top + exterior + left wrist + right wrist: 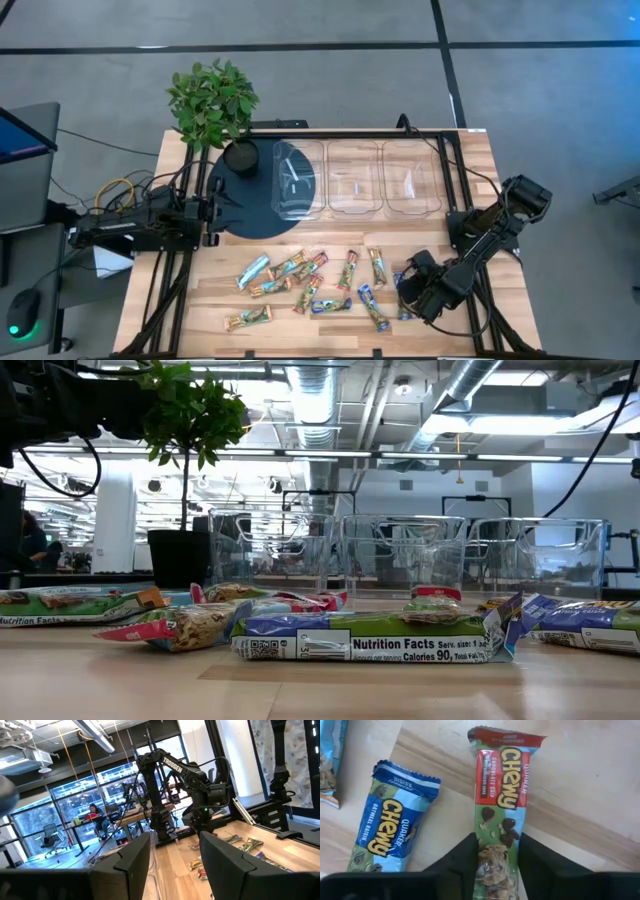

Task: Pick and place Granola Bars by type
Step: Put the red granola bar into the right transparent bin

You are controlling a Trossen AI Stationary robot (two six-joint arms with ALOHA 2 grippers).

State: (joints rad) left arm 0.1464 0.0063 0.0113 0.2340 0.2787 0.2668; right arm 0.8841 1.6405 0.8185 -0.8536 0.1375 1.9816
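Right gripper [496, 865]: low over the table [520, 170] at the right end of the scattered granola bars [300, 285]; fingers [462, 857] apart, straddling the chocolate chip bar [501, 795]
Chocolate chip bar: flat on the wood between the fingers, not yet clamped; an oatmeal raisin bar [390, 825] lies just beside it
Left gripper [175, 865]: parked beside the plant pot [240, 157]; fingers spread, holding nothing
Your move: close squarely on the wrapper's long edges; lift straight, clear of the blue bar
Destination: three clear bins [357, 178] beyond the bars; you choose one for this type

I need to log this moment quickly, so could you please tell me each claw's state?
Left claw: open, empty, waiting at the table's left side.
Right claw: fingers either side of a red Chewy bar; grip cannot be told.
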